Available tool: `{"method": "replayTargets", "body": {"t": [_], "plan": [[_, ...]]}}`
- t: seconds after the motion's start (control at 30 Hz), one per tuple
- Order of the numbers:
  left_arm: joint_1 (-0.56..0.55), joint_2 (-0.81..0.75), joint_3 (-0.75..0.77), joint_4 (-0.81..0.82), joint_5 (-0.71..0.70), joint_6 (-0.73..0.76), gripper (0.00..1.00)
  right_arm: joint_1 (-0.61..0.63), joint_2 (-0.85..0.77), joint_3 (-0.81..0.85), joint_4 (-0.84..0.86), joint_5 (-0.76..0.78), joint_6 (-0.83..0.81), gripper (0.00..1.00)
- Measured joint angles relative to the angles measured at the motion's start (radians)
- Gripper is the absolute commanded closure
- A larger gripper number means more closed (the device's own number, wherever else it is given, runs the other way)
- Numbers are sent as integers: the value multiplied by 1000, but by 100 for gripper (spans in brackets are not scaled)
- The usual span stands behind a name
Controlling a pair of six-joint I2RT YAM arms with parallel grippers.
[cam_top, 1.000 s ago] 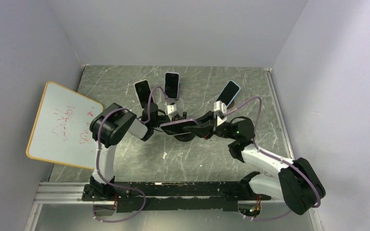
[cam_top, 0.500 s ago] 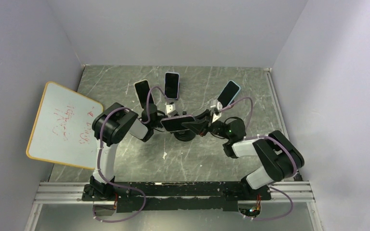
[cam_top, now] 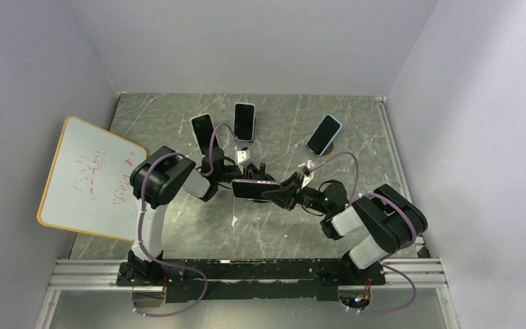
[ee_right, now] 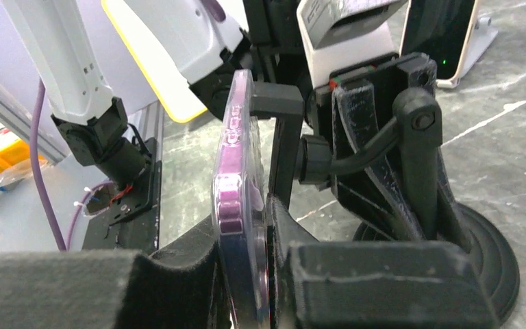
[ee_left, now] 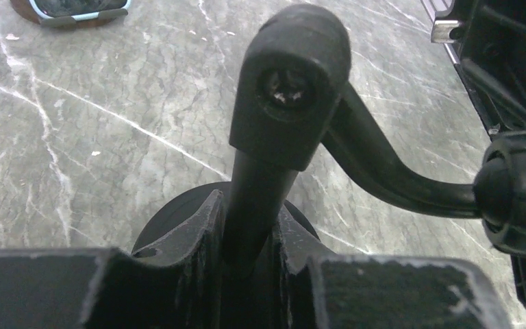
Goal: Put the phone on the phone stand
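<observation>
Grey marbled table [cam_top: 178, 233], pale walls [cam_top: 246, 41] on three sides, both arms meeting mid-table. The phone [cam_top: 254, 187], in a purple case, is held off the table near the centre. From above, its long axis runs roughly left-right, dark face toward the camera, and its right end sits in the right gripper [cam_top: 282, 193]. In the right wrist view the phone [ee_right: 236, 199] is edge-on, long axis running away from the lens. The right gripper [ee_right: 246, 274] is pinched on its near end, one finger on each flat face. The black phone stand [ee_right: 418, 164] is just beside it. Its cradle bracket [ee_right: 276, 103] lies against one face of the phone, but I cannot tell whether the phone is seated in it. The left gripper [ee_left: 246, 223] is clamped on the stand's upright post [ee_left: 253, 185], a finger on either side, just above the round base [ee_left: 171, 219]. From the hinge on top of the post a curved arm runs right to a ball joint [ee_left: 517, 192]. The left wrist crowds the phone's left end, so the space around the cradle is tight. Three other phones sit on their own stands along the far side: two [cam_top: 203, 130] [cam_top: 244, 120] behind the left arm, one [cam_top: 324, 134] farther right. A whiteboard [cam_top: 89, 178] with red scribbles leans at the left edge. Purple cables [cam_top: 346, 154] loop over both arms.
</observation>
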Motion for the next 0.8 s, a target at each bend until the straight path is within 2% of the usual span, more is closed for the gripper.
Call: {"method": "replayTargets", "body": {"t": [0.33, 0.5, 0.8], "plan": [[29, -41, 50, -211, 31, 103, 95, 41, 132, 9, 5, 58, -27, 100], [32, -43, 55, -229, 34, 112, 95, 63, 162, 16, 6, 82, -39, 100], [34, -43, 71, -261, 34, 132, 95, 64, 81, 34, -14, 112, -53, 100]]}}
